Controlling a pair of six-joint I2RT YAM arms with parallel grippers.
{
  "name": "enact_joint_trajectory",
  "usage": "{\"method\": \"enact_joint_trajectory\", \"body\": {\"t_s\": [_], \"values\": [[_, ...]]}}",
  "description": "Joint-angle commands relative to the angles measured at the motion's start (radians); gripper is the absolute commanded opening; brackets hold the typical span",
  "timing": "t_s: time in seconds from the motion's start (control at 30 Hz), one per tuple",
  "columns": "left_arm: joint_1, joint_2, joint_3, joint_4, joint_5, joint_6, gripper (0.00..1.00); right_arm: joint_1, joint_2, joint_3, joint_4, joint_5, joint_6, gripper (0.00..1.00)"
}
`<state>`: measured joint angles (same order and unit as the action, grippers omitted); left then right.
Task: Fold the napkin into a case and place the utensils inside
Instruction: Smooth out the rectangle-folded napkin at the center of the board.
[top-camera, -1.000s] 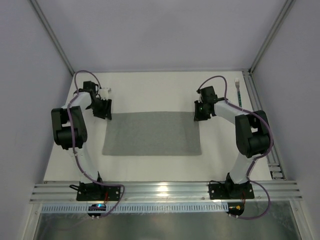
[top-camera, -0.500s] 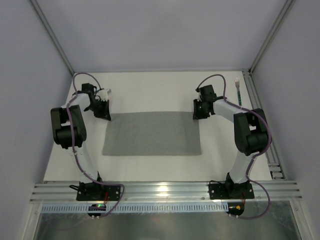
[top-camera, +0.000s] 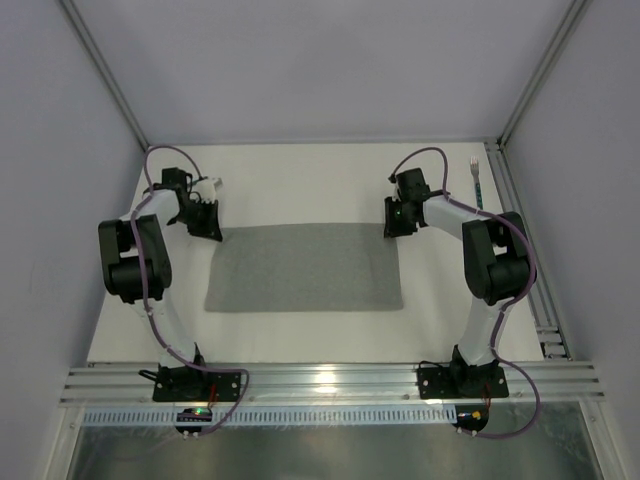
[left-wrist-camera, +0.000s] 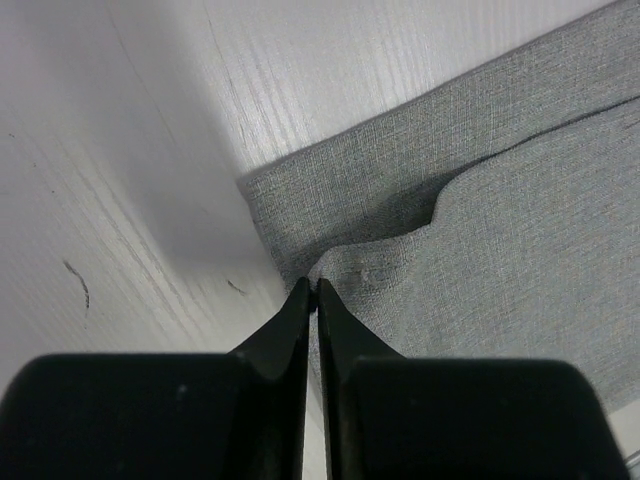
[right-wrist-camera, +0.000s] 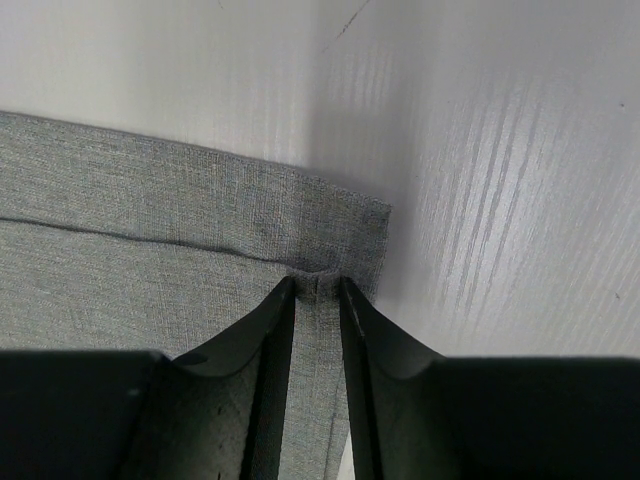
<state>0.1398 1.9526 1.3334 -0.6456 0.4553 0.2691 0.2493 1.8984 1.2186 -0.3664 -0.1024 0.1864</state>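
The grey napkin lies flat at the table's middle, folded in two layers, the upper layer's edge set back from the far edge. My left gripper is at its far left corner, shut on the upper layer's corner, which rises in a small ridge. At the far right corner my right gripper stands open. Its tips rest on the cloth with a small pleat of the upper layer's edge between them. A fork with a dark handle lies at the back right.
A small white piece shows beside the left arm at the back left. A metal frame post and side rail border the fork. The arm bases are bolted to the near rail.
Both wrists have shifted slightly at the napkin's far corners. The napkin and the fork lie where they were.
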Motion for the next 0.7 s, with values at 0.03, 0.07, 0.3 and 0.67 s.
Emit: {"method": "enact_joint_trajectory", "body": {"t_s": [0.03, 0.07, 0.3, 0.67], "values": [[0.003, -0.058, -0.002, 0.02, 0.008, 0.005, 0.07, 0.01, 0.005, 0.041, -0.006, 0.015, -0.016, 0.29], [0.001, -0.058, -0.002, 0.02, 0.006, 0.005, 0.11, 0.015, 0.005, 0.042, -0.009, 0.018, -0.018, 0.29], [0.003, -0.061, -0.005, 0.034, -0.007, -0.002, 0.14, 0.03, -0.022, 0.038, -0.012, 0.043, -0.027, 0.03], [0.001, -0.069, -0.003, 0.044, -0.015, -0.021, 0.0, 0.042, -0.107, 0.047, -0.025, 0.076, -0.039, 0.03]]}}
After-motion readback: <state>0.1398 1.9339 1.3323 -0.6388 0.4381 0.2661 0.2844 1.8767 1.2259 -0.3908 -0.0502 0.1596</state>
